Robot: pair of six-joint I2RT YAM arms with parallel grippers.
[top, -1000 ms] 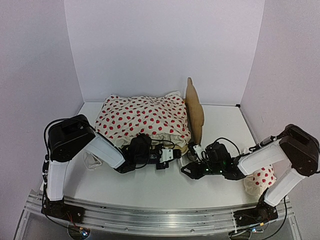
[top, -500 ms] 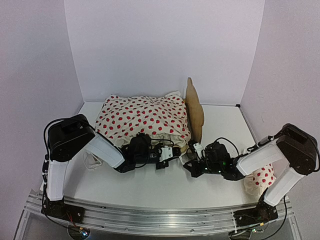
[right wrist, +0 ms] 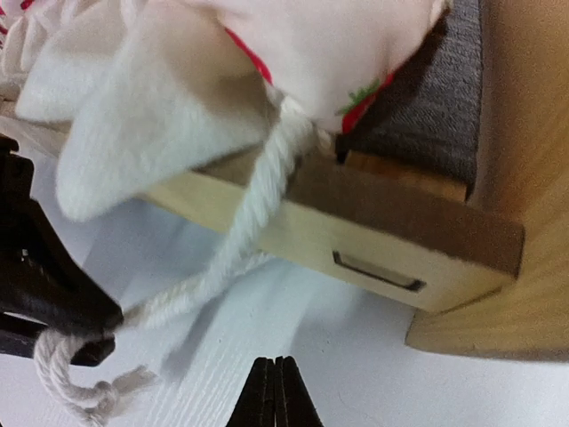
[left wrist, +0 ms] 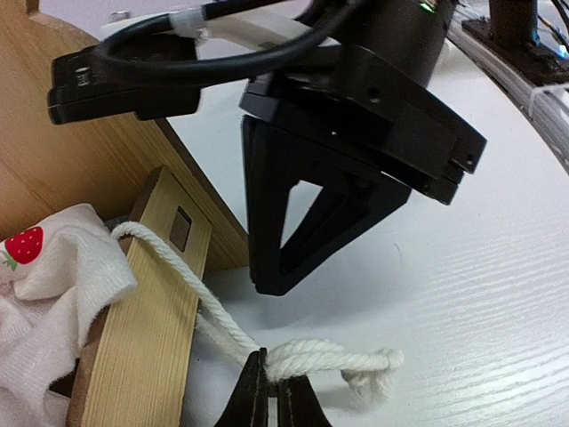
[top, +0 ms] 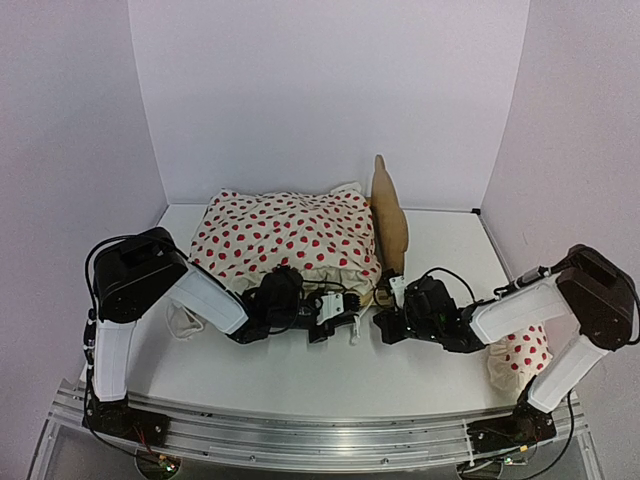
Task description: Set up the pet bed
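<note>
The left pincer (left wrist: 269, 394) has its tips pressed together on a white cotton cord (left wrist: 182, 280), just short of the knotted end. The right pincer (right wrist: 274, 396) is closed on nothing, low over the counter (right wrist: 356, 374) beside the bed's corner. The cord runs up over the side rail (left wrist: 142, 338) and under a ruffled red-dotted duvet (top: 285, 235) heaped on the pet bed (top: 389, 215). The bed stands mid-counter, headboard toward the right arm.

The frame looks light and stiff (thin plywood, slotted together), so a sideways tug on the cord would probably slide or tip it. The rail or the headboard's edge seems the firm place to take hold; the bedding is soft and offers no purchase.

The overhead view gives the whole bed and a dotted pillow (top: 522, 358) by the right forearm, but not the grip. The wrist views show the pinched cord, its knot, the rail's slot and the grey fabric base (right wrist: 436, 98)
</note>
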